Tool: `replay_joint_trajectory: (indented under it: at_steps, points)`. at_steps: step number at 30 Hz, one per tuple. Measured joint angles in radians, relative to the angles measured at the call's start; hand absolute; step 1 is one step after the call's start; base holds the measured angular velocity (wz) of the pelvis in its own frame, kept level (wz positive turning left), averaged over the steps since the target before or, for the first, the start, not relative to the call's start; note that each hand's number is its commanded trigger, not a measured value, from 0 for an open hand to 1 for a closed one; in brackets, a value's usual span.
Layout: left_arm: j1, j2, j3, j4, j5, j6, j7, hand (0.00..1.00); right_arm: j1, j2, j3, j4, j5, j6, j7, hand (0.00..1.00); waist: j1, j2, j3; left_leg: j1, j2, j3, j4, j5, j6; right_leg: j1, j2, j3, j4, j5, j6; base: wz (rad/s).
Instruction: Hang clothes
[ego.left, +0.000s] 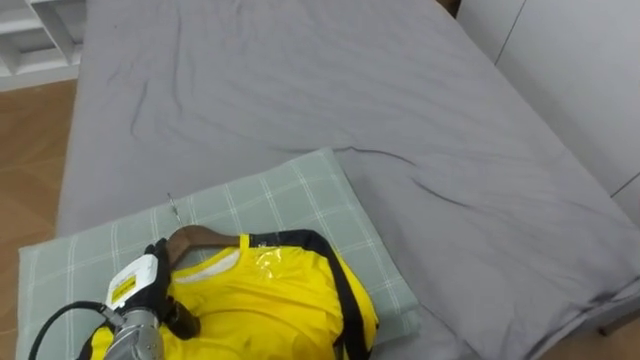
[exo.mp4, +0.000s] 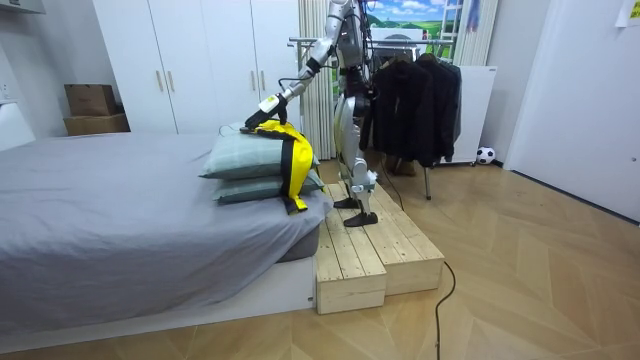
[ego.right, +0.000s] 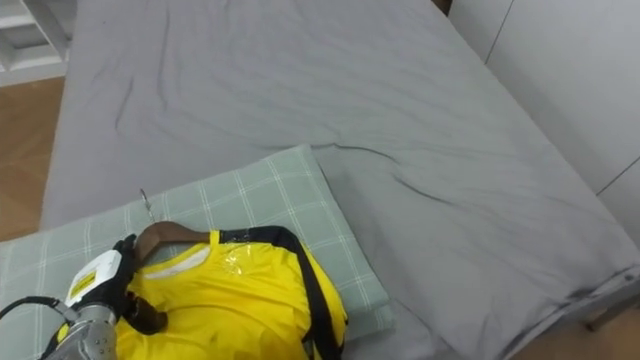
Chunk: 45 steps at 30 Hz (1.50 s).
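Left hand (ego.left: 150, 285) sits on the yellow shirt (ego.left: 265, 300), grip open; wooden hanger (ego.left: 200, 237) mostly hidden.

Nothing legible shows: the small white tag (ego.left: 125, 288) at the back of the left hand (ego.left: 157, 278) carries yellow print too small to make out, and the shiny patch (ego.left: 266, 262) below the yellow shirt's (ego.left: 270, 305) collar gives no readable letters.

Both eye views look steeply down from the robot's head, close over a pale green checked pillow (ego.left: 270, 205) and along a wide bed under a grey sheet (ego.left: 330, 90). The room view stands well off on the wooden plank floor (exo.mp4: 520, 270), facing tall white wardrobes (exo.mp4: 190, 60). All three views share pillow, bed and a yellow garment with black trim (ego.left: 260, 300).
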Motion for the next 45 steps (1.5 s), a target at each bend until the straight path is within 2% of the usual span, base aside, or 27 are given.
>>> replay_joint_trajectory:
  at_steps: [6,15,20,35,45]
  points:
    - [0.000,0.000,-0.002,0.011,0.002,0.001,0.001,0.00,-0.022,0.007,0.077,0.004,0.036,-0.001,0.001,0.00,0.004,-0.023,-0.0007,-0.004,0.001,-0.003,0.001,0.000,-0.001,0.000,0.001,-0.002,-0.001,-0.001,-0.002,0.01]
    - [-0.001,0.000,-0.003,0.015,0.001,0.002,0.000,0.00,-0.026,0.007,0.110,0.004,0.072,-0.002,0.001,0.00,0.011,-0.033,-0.0024,-0.006,0.001,-0.004,0.001,0.000,-0.001,0.000,0.001,-0.003,-0.003,-0.001,-0.002,0.00]
    - [-0.001,0.000,-0.002,0.015,0.001,0.001,-0.001,0.00,-0.025,0.007,0.116,0.005,0.079,-0.002,0.001,0.00,0.021,-0.036,-0.0021,-0.005,0.002,-0.005,0.001,0.000,-0.001,0.001,0.001,-0.004,-0.002,-0.001,-0.002,0.00]
    - [-0.001,0.000,-0.002,0.049,0.001,-0.013,-0.004,0.00,-0.016,0.007,0.116,0.006,0.089,-0.014,0.010,0.00,0.023,-0.043,-0.0038,-0.005,0.001,-0.006,0.000,0.000,-0.001,0.002,0.002,-0.006,-0.007,0.000,-0.002,0.00]
    - [-0.030,0.001,-0.002,0.100,0.001,-0.014,-0.001,0.00,-0.007,0.005,0.119,0.006,0.125,-0.014,0.009,0.00,0.025,-0.043,-0.0041,-0.010,0.004,-0.013,0.000,0.000,-0.001,0.006,0.003,-0.023,-0.015,0.002,-0.006,0.01]
